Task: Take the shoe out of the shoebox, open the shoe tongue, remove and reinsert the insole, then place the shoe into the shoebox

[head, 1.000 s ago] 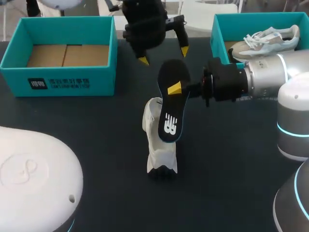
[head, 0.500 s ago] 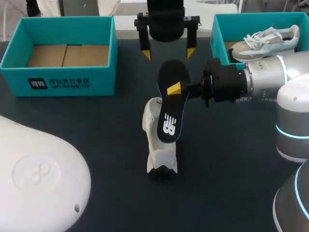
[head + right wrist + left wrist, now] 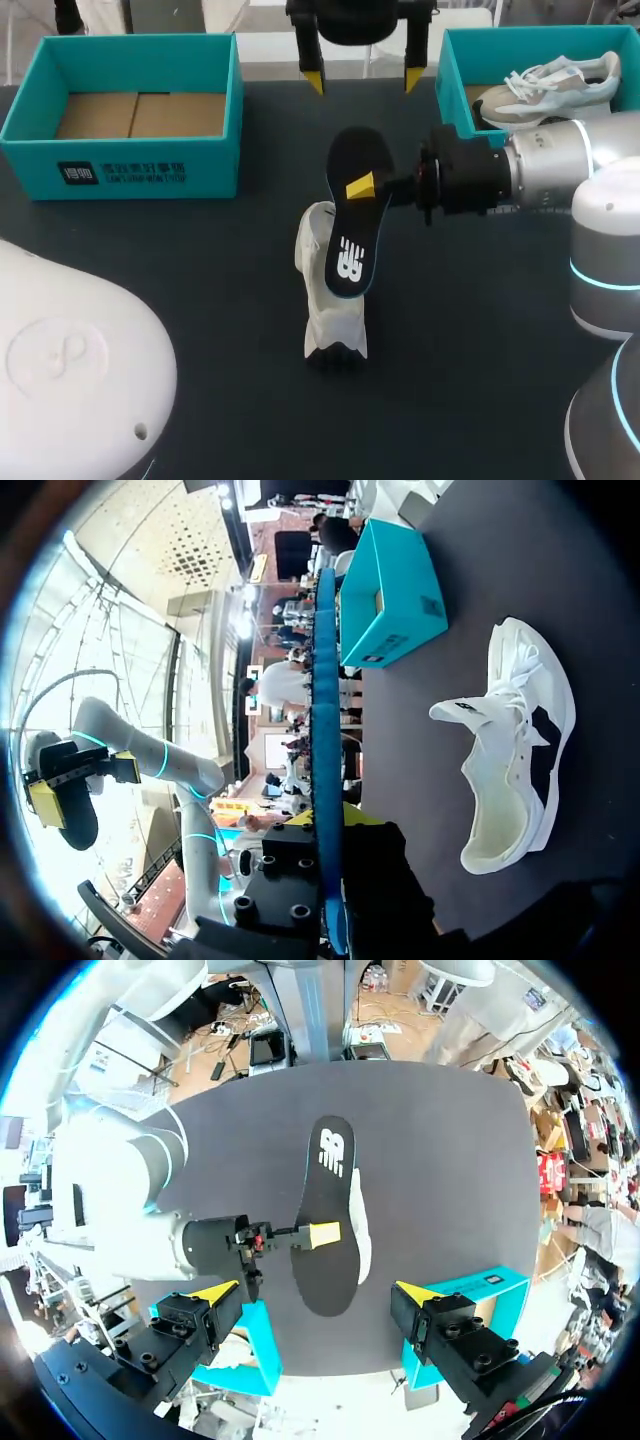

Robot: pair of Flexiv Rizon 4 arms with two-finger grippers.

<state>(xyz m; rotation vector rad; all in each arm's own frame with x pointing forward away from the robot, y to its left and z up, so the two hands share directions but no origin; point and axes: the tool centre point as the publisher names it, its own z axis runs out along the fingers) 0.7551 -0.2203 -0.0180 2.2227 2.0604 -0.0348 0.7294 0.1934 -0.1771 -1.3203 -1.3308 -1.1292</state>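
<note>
My right gripper (image 3: 362, 187) is shut on a black insole (image 3: 352, 235) and holds it flat above the table's middle. Right beneath it a white shoe (image 3: 333, 305) rests on the dark table. In the right wrist view the insole (image 3: 325, 710) shows edge-on between my right gripper's (image 3: 328, 825) tips, with the shoe (image 3: 520, 750) beside it, its opening facing the camera. My left gripper (image 3: 363, 80) hangs open over the table's far edge, apart from the insole. From the left wrist view the left gripper (image 3: 315, 1292) looks down at the insole (image 3: 325, 1175).
An empty teal shoebox (image 3: 120, 160) stands at the far left. A second teal shoebox (image 3: 445, 70) at the far right holds another shoe (image 3: 550, 85). My left arm's white housing (image 3: 70, 370) fills the near left corner.
My left gripper has turned and drawn back from the insole toward the table's far edge. The right gripper, insole and shoe have stayed put.
</note>
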